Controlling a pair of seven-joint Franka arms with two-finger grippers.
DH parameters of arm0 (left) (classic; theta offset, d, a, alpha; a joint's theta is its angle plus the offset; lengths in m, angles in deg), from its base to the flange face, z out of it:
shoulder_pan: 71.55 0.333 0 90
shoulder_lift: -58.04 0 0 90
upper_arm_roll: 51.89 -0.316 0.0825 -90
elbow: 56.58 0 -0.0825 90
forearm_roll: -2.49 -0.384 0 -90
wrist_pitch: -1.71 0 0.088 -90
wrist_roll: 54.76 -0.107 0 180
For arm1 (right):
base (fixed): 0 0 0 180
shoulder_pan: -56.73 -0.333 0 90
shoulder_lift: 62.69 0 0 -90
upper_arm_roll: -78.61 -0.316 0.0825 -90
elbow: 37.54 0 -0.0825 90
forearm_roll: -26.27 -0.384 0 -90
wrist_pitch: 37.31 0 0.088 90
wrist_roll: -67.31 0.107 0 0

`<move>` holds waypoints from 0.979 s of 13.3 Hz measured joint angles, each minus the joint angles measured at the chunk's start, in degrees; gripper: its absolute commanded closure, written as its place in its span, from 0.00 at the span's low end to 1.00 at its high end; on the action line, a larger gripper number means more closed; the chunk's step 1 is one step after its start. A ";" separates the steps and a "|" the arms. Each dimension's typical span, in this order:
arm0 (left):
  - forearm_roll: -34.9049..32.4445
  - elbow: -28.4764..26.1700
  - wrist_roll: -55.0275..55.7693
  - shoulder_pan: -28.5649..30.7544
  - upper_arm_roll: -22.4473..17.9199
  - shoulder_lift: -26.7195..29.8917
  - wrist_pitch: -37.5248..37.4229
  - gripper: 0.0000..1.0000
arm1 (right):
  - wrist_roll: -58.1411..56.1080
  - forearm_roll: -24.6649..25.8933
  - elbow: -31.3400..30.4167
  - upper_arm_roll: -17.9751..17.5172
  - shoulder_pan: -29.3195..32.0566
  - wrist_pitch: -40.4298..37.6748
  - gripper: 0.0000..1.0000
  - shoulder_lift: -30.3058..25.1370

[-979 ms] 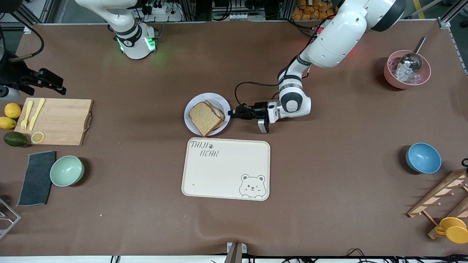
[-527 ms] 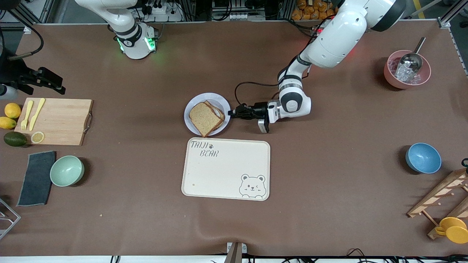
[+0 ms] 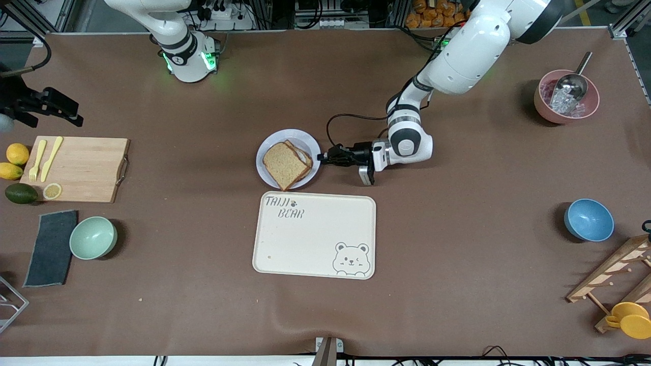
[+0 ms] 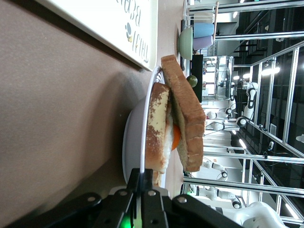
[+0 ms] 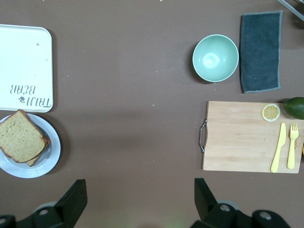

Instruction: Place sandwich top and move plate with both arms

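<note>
1. A brown counter (image 3: 457, 284) is shown, with lab racks along the robots' edge.
2. The lavender-white plate (image 3: 269, 145) is seen mid-counter, just beside the bear-printed tray (image 3: 315, 239) and farther from the front camera than it.
3. The sandwich top (image 3: 285, 165) is already laid on the plate, over an egg-topped slice (image 4: 159, 128), and is skewed so that one corner overhangs.
4. The left end effector (image 3: 321, 157) is clamped shut on the plate's rim at the side toward the left arm's end of the counter.
5. The right end effector (image 5: 137, 199) is held fully spread and empty, high over the counter near the cutting board (image 3: 76, 168).
6. A one-sided grip is judged risky: if the plate is lifted or dragged this way, it may tilt or slip, and the loose slice may slide off.
</note>
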 measured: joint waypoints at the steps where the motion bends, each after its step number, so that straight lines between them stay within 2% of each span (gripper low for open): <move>1: 0.00 0.00 0.00 0.00 0.00 0.00 0.00 1.00 | -0.01 0.00 0.12 0.02 0.00 -0.49 0.00 -0.40; 9: 0.02 3.15 -5.82 0.24 0.69 -1.90 0.66 1.00 | -0.07 0.09 0.81 0.59 0.66 -2.87 0.00 -0.87; 13: 0.03 4.59 -7.49 4.44 4.86 -3.90 2.08 1.00 | -0.33 0.07 0.81 0.34 0.88 -2.58 0.00 -0.80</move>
